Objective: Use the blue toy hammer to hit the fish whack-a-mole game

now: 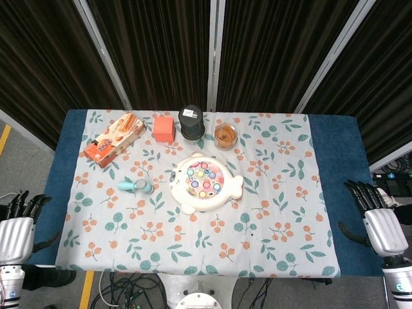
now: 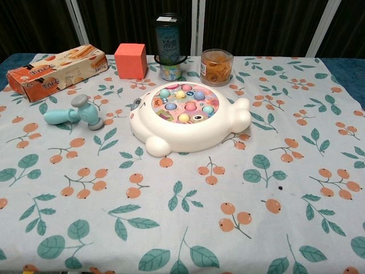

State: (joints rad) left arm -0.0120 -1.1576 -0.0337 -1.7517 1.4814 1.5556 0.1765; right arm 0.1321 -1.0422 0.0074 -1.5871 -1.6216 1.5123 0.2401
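The blue toy hammer [image 1: 136, 187] [image 2: 74, 113] lies on the patterned cloth, just left of the fish game, with no hand near it. The white fish whack-a-mole game [image 1: 205, 183] [image 2: 188, 118] sits in the middle of the table, its coloured buttons facing up. My left hand [image 1: 17, 222] hangs off the table's left edge with fingers apart and nothing in it. At the right edge my right hand [image 1: 376, 215] is likewise spread and holds nothing. Neither hand shows in the chest view.
Along the far side stand an orange snack box [image 1: 114, 139] [image 2: 56, 70], a red cube [image 1: 163, 128] [image 2: 131, 60], a dark cylindrical can [image 1: 191, 122] [image 2: 170, 44] and a clear jar of rubber bands [image 1: 225, 135] [image 2: 217, 66]. Cables [image 1: 135, 286] lie on the floor below the near edge.
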